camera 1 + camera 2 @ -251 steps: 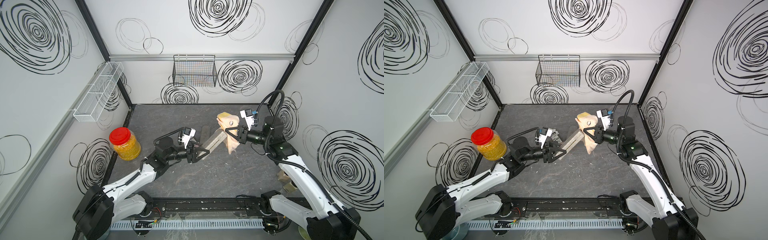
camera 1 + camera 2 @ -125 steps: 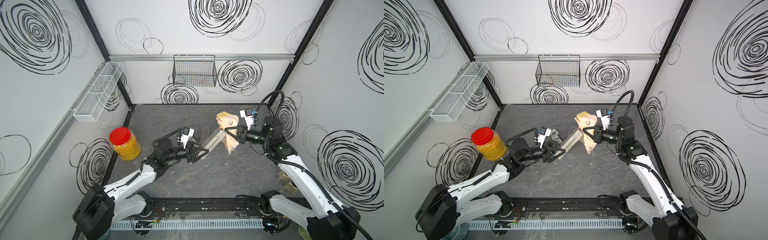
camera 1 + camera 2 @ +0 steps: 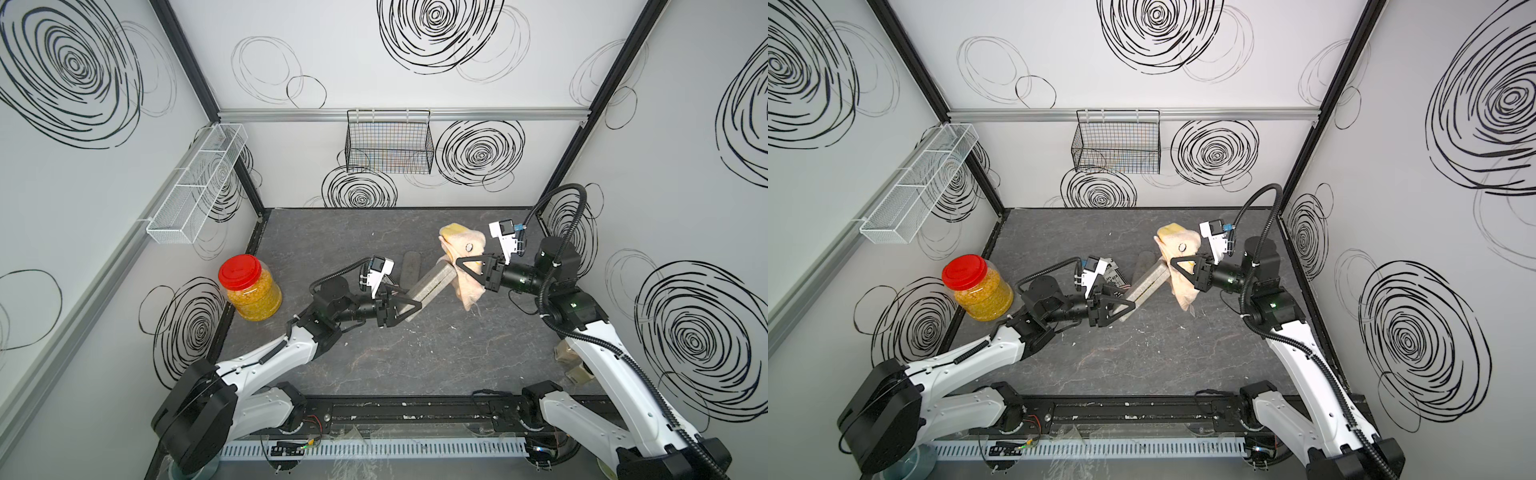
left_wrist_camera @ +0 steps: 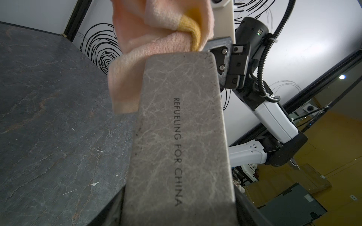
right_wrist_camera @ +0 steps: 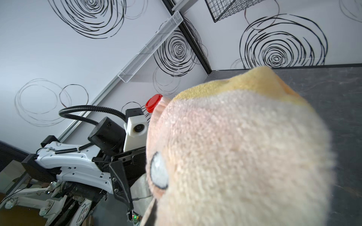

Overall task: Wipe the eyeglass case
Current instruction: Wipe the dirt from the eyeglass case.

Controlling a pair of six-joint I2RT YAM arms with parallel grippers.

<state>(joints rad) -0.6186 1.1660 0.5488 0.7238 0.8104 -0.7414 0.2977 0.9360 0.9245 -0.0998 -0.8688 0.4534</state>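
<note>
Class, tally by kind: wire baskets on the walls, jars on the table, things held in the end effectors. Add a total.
Wire baskets: 2, black basket and white basket
Jars: 1, jar
Held things: 2, eyeglass case and cloth
Total: 5

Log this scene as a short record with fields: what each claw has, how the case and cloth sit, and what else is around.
left claw: shut on the near end of the eyeglass case
right claw: shut on the cloth
case pose: grey, tilted, held above the table
contact: cloth bunched against the case's far end
print on case: REFUELING FOR CHINA
bystanders: red-lidded jar on the robot's left; black wire basket on the back wall
</note>
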